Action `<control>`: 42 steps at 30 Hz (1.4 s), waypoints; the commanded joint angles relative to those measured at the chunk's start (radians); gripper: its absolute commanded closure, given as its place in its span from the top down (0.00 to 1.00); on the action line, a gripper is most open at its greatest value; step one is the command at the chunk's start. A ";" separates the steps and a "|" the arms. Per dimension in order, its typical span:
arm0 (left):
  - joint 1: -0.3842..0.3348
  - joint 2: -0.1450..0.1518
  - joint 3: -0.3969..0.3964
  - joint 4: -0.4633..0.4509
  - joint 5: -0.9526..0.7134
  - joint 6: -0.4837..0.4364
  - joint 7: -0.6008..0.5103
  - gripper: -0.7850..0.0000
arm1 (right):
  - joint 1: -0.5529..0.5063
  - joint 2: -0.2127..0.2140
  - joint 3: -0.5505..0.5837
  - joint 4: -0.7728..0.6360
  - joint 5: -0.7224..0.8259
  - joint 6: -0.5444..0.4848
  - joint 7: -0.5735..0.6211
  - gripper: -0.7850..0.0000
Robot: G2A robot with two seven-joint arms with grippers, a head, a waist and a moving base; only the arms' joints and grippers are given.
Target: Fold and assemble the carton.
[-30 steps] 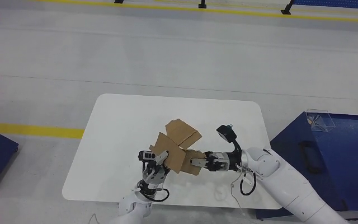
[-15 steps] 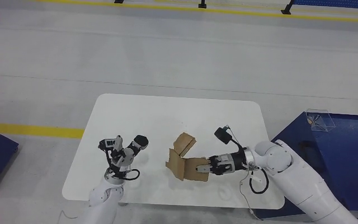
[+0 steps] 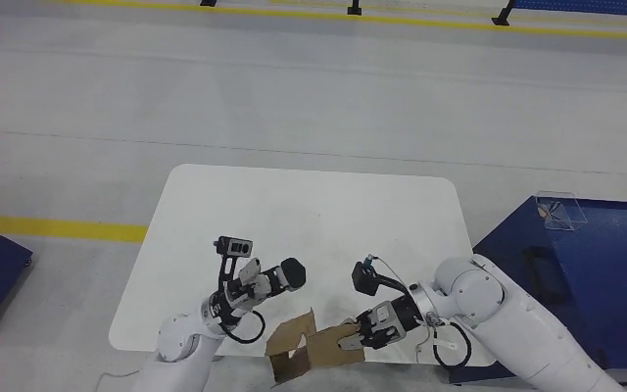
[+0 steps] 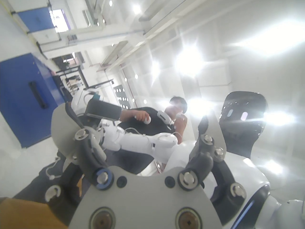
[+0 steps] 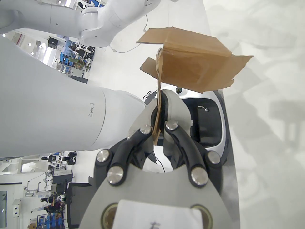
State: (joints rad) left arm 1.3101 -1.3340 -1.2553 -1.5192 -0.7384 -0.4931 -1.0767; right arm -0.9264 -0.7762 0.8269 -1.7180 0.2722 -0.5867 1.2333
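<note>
My right tool (image 5: 159, 101) is clamped on one flap of the carton (image 3: 312, 351), which hangs half over the worktop's (image 3: 294, 206) near edge. Left tool (image 4: 135, 117) gapes empty above the worktop. Light, floppy cardboard, I reckon: I'd grip panels close to creases.

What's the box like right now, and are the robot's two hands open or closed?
carton: partly folded, flaps sticking out, held by one flap.
right hand: shut on the carton's flap.
left hand: open, holding nothing.
</note>
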 commanded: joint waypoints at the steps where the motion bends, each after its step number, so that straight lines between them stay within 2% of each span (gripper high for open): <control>1: 0.000 0.005 0.021 0.002 0.068 0.055 -0.038 1.00 | 0.000 0.003 -0.001 -0.003 0.002 -0.006 -0.005 0.00; 4: 0.002 0.014 0.028 0.015 0.171 0.107 -0.060 1.00 | -0.001 0.008 0.004 -0.006 0.013 -0.018 -0.018 0.00; 8: 0.010 0.023 0.029 0.018 0.183 0.158 -0.097 1.00 | -0.008 0.018 0.018 -0.001 0.032 -0.026 -0.026 0.00; 10: 0.013 0.026 0.019 0.018 0.166 0.144 -0.098 1.00 | -0.009 0.020 0.023 0.002 0.049 -0.028 -0.027 0.00; 11: 0.018 0.025 0.012 0.019 0.156 0.109 -0.075 1.00 | -0.009 0.020 0.023 0.002 0.049 -0.028 -0.027 0.00; 18: 0.018 0.025 0.012 0.019 0.156 0.109 -0.075 1.00 | -0.019 0.018 0.023 -0.006 0.062 -0.016 -0.047 0.00; 20: 0.020 0.027 -0.015 0.015 0.133 0.086 -0.047 1.00 | -0.024 0.019 0.035 0.002 0.096 -0.011 -0.056 0.00; 22: 0.023 0.037 -0.075 0.004 0.195 0.015 0.000 1.00 | -0.028 0.020 0.047 0.016 0.134 -0.007 -0.048 0.00; 26: 0.068 0.060 -0.162 -0.094 0.361 -0.016 0.000 1.00 | -0.028 0.022 0.071 0.054 0.234 0.003 -0.008 0.00; 30: 0.121 0.082 -0.213 -0.206 0.525 0.053 -0.050 1.00 | -0.021 0.021 0.085 0.076 0.296 0.024 0.024 0.00; 33: 0.146 0.094 -0.232 -0.260 0.579 0.114 -0.090 1.00 | -0.017 0.020 0.093 0.083 0.303 0.031 0.031 0.00; 40: 0.150 0.109 -0.217 -0.298 0.677 0.216 -0.091 1.00 | -0.017 0.015 0.088 0.080 0.288 0.039 0.039 0.00; 42: 0.142 0.112 -0.201 -0.301 0.723 0.228 -0.089 0.94 | -0.015 0.012 0.084 0.080 0.286 0.043 0.043 0.00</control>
State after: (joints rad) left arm 1.4558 -1.2232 -1.4657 -1.8186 -0.0427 -0.2694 -1.1672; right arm -0.9424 -0.7631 0.9127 -1.6376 0.5592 -0.5457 1.2743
